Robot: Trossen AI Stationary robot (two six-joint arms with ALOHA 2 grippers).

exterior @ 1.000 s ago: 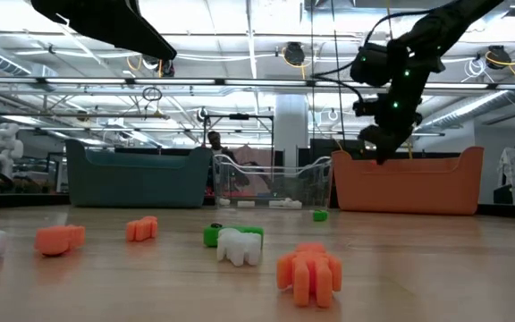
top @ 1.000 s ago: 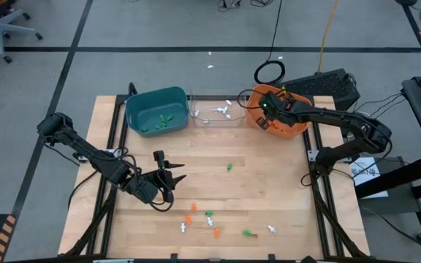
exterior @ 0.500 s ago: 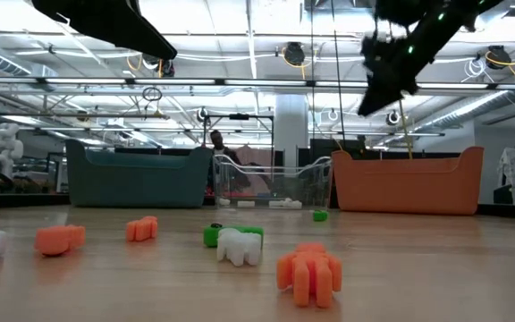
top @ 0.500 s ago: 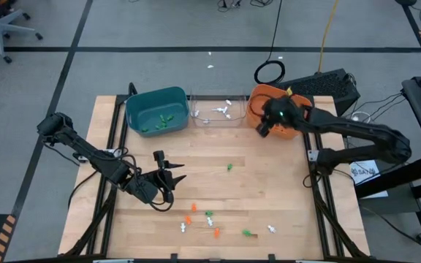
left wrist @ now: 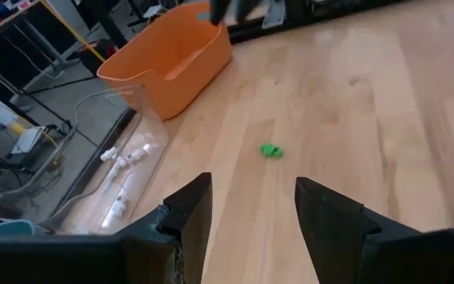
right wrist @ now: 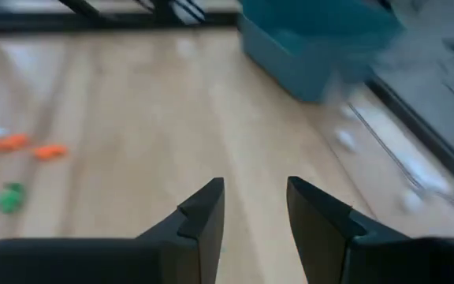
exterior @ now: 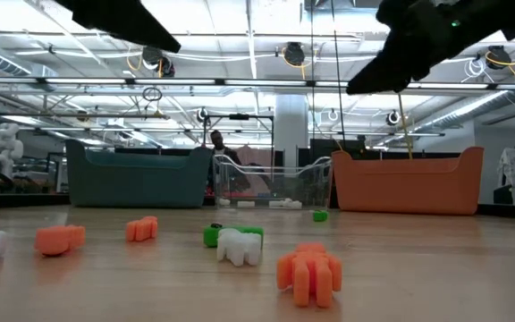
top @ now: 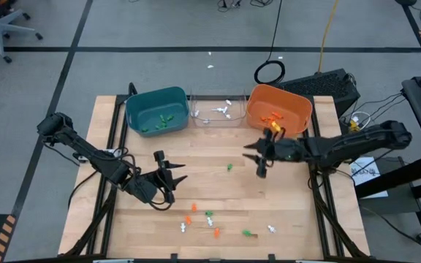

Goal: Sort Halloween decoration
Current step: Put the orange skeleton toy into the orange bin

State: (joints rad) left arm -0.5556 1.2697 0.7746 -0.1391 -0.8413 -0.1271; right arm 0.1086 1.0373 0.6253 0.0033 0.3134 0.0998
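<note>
Grey floor with dark tape lines; office chair; ceiling lights.

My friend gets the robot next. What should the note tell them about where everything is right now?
Left gripper: open, empty, waiting over the table's left side.
Right gripper: open, empty, over the table in front of the orange bin.
Done: some green trinkets lie in the teal bin, white ones in the clear bin, orange ones in the orange bin.
Left: one green trinket mid-table, plus a mixed cluster near the front edge.

mid-table one green trinket | bins wall far edge | trinkets near edge
</note>
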